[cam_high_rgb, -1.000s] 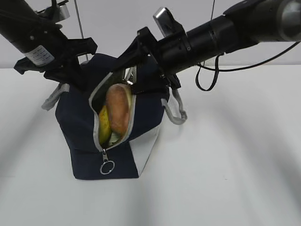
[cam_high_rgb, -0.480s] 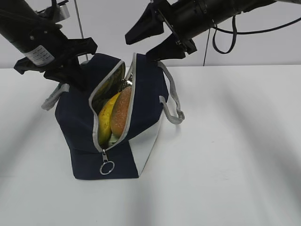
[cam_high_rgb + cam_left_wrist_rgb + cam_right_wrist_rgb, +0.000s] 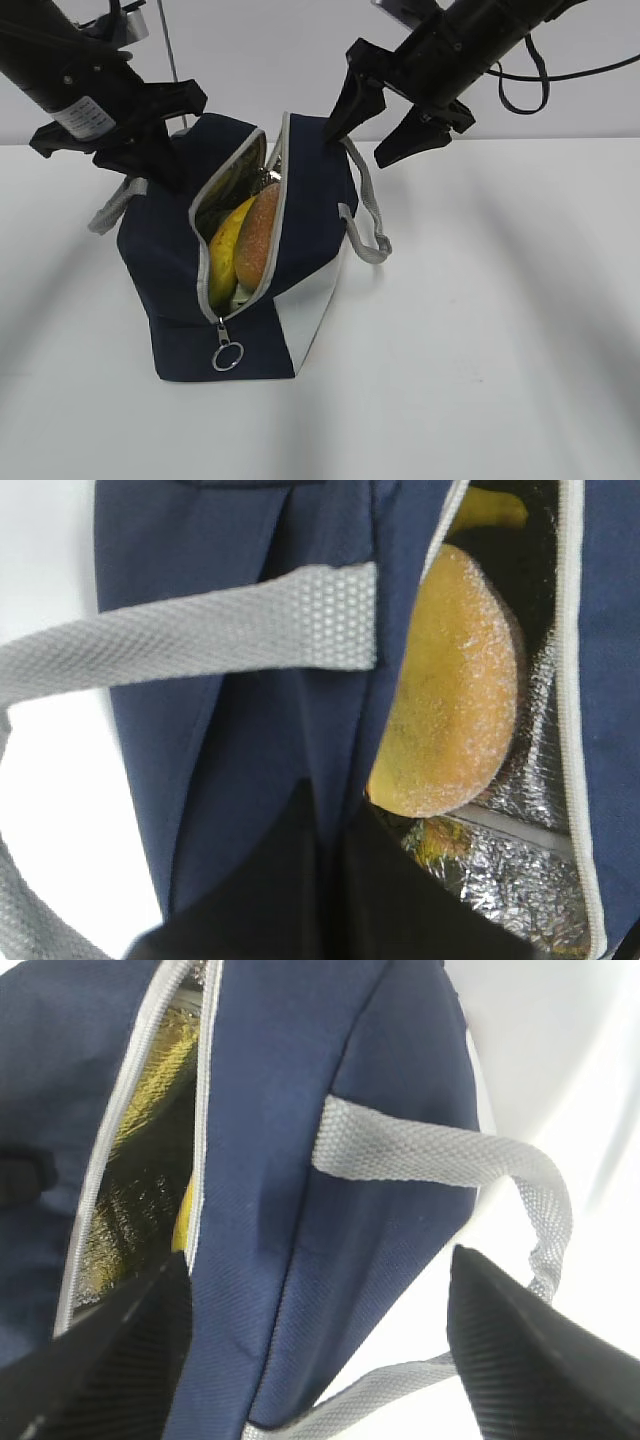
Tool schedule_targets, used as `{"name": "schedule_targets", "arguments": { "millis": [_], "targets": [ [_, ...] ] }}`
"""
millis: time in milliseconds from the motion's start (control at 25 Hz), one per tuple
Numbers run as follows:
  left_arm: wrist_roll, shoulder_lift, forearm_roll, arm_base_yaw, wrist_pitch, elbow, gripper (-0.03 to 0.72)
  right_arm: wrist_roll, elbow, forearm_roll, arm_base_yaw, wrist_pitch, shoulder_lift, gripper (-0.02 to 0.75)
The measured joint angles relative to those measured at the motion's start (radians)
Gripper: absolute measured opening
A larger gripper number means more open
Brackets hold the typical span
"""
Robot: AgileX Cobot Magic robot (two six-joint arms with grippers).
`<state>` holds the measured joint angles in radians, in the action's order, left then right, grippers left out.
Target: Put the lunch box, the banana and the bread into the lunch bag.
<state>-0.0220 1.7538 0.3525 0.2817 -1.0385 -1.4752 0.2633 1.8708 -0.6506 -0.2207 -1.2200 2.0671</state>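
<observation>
The navy lunch bag (image 3: 170,260) stands on the table with its zipper open. Inside it the banana (image 3: 225,250) and the bread (image 3: 258,235) lie side by side; the bread (image 3: 450,690) fills the opening in the left wrist view. A pale green sliver (image 3: 243,293) under them may be the lunch box; the rest is hidden. My left gripper (image 3: 150,160) is shut on the bag's left fabric edge (image 3: 335,880). Above the bag's right rear corner hangs my right gripper (image 3: 360,147), open and empty, its fingers (image 3: 120,1360) either side of the bag's right wall.
Grey strap handles hang off both sides of the bag (image 3: 368,215) (image 3: 110,210). The zipper's metal ring pull (image 3: 228,356) rests at the near end. White table (image 3: 480,330) lies all around, with a pale wall behind.
My right gripper has lifted out of the bag's opening and swung right, empty. The bread stayed inside and settled next to the banana. The left gripper has not moved.
</observation>
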Motion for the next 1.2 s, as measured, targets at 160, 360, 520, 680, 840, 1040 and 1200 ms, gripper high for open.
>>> {"name": "schedule_targets", "arguments": {
  "millis": [160, 360, 520, 680, 840, 1040, 1200],
  "targets": [
    [0.000, 0.000, 0.000, 0.000, 0.000, 0.000, -0.003, -0.007, 0.000, -0.005, 0.000, -0.002, 0.008, 0.585],
    [0.000, 0.000, 0.000, 0.000, 0.000, 0.000, -0.003, -0.008, 0.001, -0.048, -0.016, -0.002, 0.053, 0.570],
    [0.000, 0.000, 0.000, 0.000, 0.001, 0.000, -0.003, 0.001, 0.001, -0.064, -0.043, -0.002, 0.057, 0.412],
    [0.000, 0.000, 0.016, 0.000, 0.004, 0.000, -0.003, 0.006, 0.001, -0.054, -0.047, -0.002, 0.057, 0.100],
    [0.000, 0.000, 0.059, 0.000, 0.006, 0.000, -0.003, 0.006, 0.001, -0.040, -0.047, -0.002, 0.057, 0.001],
    [-0.052, 0.000, 0.168, 0.001, 0.018, 0.000, -0.003, 0.008, 0.001, 0.013, -0.047, -0.002, 0.036, -0.003],
    [-0.070, 0.000, 0.223, 0.042, 0.050, -0.003, -0.003, -0.014, 0.001, 0.115, -0.047, -0.006, -0.023, -0.003]
  ]
}}
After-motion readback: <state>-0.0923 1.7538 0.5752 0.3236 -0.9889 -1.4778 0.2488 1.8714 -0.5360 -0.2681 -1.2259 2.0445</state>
